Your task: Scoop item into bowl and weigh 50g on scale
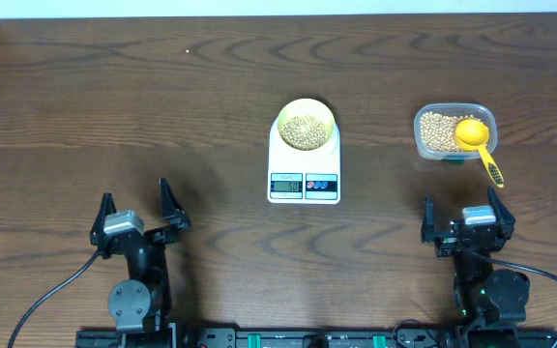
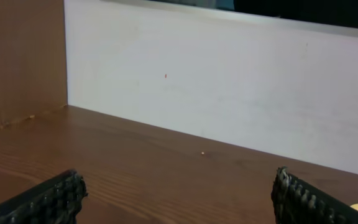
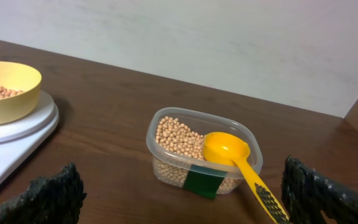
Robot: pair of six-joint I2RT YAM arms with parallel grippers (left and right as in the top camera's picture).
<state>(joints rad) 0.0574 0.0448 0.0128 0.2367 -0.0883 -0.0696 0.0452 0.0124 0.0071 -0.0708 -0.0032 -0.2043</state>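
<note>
Our left gripper (image 1: 135, 193) and right gripper (image 1: 460, 199) gape empty at the bottom, and we fear a careless reach could tip the scoop (image 1: 474, 135), spilling beans (image 1: 436, 131).

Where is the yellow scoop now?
In the overhead view, the yellow scoop sits in the clear tub of beans on the right side, right of the scale.

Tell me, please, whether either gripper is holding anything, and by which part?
Nothing is held; the left gripper and right gripper both stand open.
</note>
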